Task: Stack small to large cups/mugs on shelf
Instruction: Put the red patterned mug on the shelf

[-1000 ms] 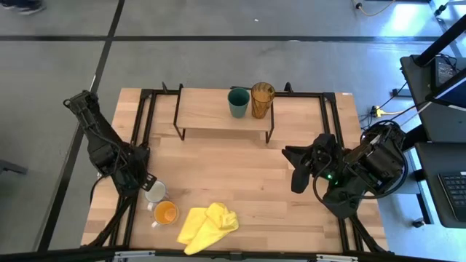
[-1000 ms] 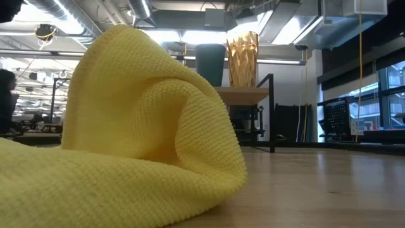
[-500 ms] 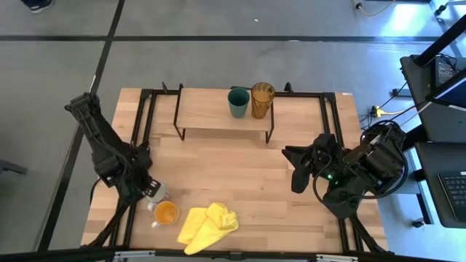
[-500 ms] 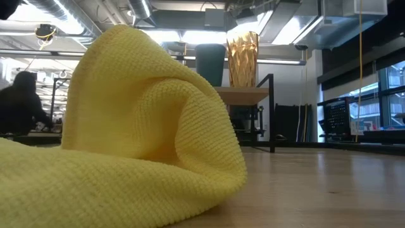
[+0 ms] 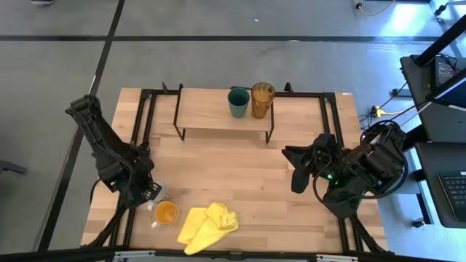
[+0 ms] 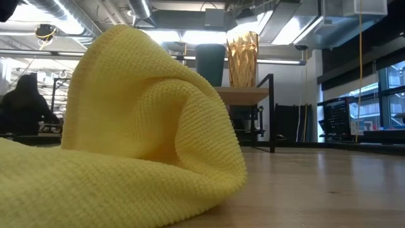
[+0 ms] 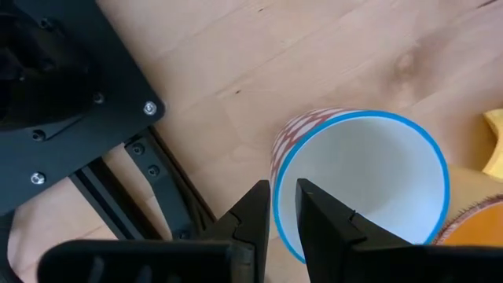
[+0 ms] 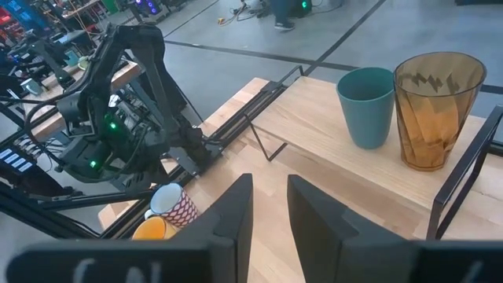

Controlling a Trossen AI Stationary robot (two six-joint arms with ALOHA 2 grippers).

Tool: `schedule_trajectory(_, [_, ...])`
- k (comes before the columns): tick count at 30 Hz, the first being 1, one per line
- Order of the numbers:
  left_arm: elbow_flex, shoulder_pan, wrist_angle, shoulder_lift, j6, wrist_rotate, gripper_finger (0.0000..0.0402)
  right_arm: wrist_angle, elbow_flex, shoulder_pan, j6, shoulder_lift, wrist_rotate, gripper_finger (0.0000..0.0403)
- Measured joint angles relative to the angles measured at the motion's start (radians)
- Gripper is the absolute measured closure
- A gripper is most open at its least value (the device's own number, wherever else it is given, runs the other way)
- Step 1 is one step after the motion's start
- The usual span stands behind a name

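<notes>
Low view: cloth (image 6: 120,126) hides mugs.

A yellow cloth (image 6: 120,126) filled the foreground; behind it, the green cup (image 6: 211,63) and amber tumbler (image 6: 242,58) stood side by side on the shelf (image 6: 243,95).

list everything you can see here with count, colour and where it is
green cup: one, dark green, on the shelf beside the tumbler
tumbler: one, amber, translucent, on the shelf towards its right end
shelf: one, light wood on black legs, at the table's far edge
white mug: one, white inside, blue rim, red pattern outside, near the table's front left
orange mug: one, orange, right beside the white mug
cloth: one, yellow, crumpled at the front edge
table: one, light wood
person: one, dark, walking beyond the table
left tool: fingers astride the white mug's rim
right tool: waiting over the table's right side, fingers apart, empty
</notes>
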Motion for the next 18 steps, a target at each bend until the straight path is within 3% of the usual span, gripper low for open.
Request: schedule_trajectory(18, [0.000, 0.000, 0.011, 0.084, 0.038, -0.009, 0.0343, 0.005, 0.000, 0.000, 0.000, 0.000, -0.001, 0.0320])
